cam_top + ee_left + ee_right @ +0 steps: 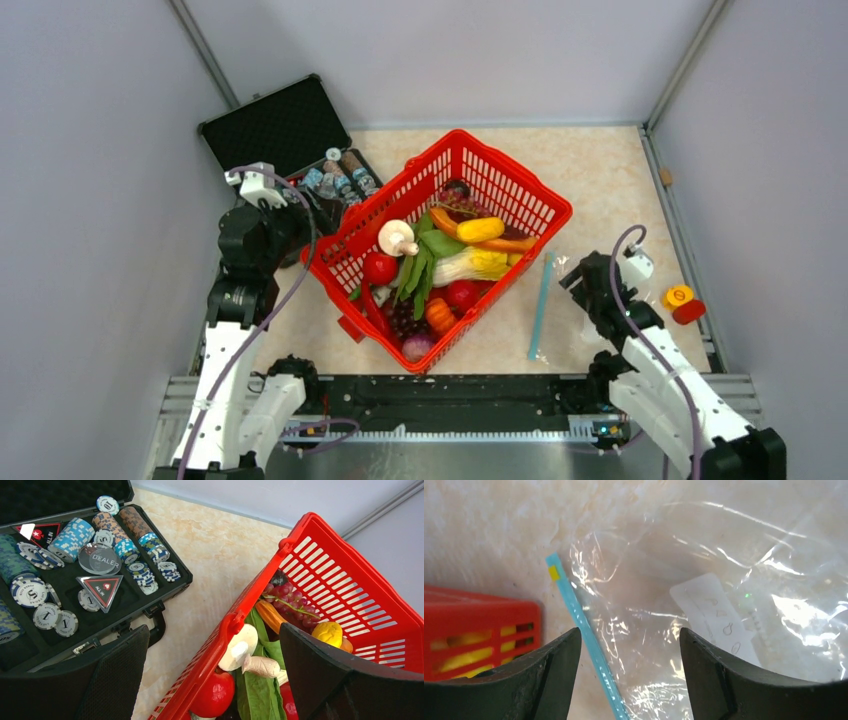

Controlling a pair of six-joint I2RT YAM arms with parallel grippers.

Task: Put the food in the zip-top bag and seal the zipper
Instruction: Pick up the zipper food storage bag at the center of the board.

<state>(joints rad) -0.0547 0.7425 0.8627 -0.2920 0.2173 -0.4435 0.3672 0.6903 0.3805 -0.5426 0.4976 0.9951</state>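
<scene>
Right of the basket [512,176], the bag [724,580] lies flat, its zipper [584,625] on the basket side. The right gripper [629,632] hangs over it, jaws spread, holding nothing. The food [450,265] sits in the basket, and the left gripper [212,630] is released too, over its rim.

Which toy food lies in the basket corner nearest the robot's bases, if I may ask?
The purple onion, tucked into that near corner; the small orange pumpkin and dark grapes sit just behind it, farther in.

Zip-top bag [639,570] cropped right and below
</scene>
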